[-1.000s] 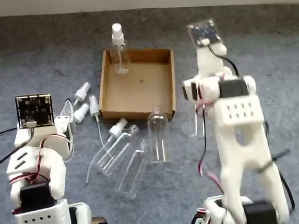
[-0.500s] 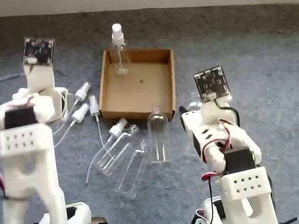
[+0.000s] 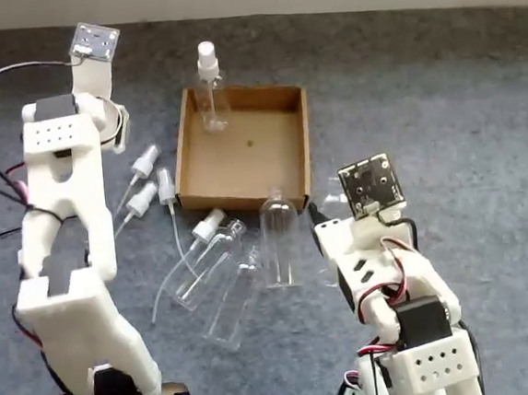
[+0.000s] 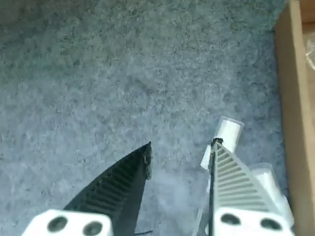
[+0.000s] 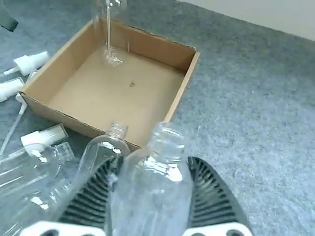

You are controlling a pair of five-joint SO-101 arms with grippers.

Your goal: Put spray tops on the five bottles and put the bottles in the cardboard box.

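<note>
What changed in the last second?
The left gripper, open, swung from its base to the carpet past the loose spray tops. The right gripper drew back from beside the cardboard box, holding an uncapped bottle. The capped bottle in the box and the other bottles stayed.

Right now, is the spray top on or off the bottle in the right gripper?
Off. The bottle held in the right gripper shows a bare, open neck with nothing fitted on it.

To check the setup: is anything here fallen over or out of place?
Yes. Two topless bottles lie on their sides on the carpet in front of the cardboard box, not upright.
</note>
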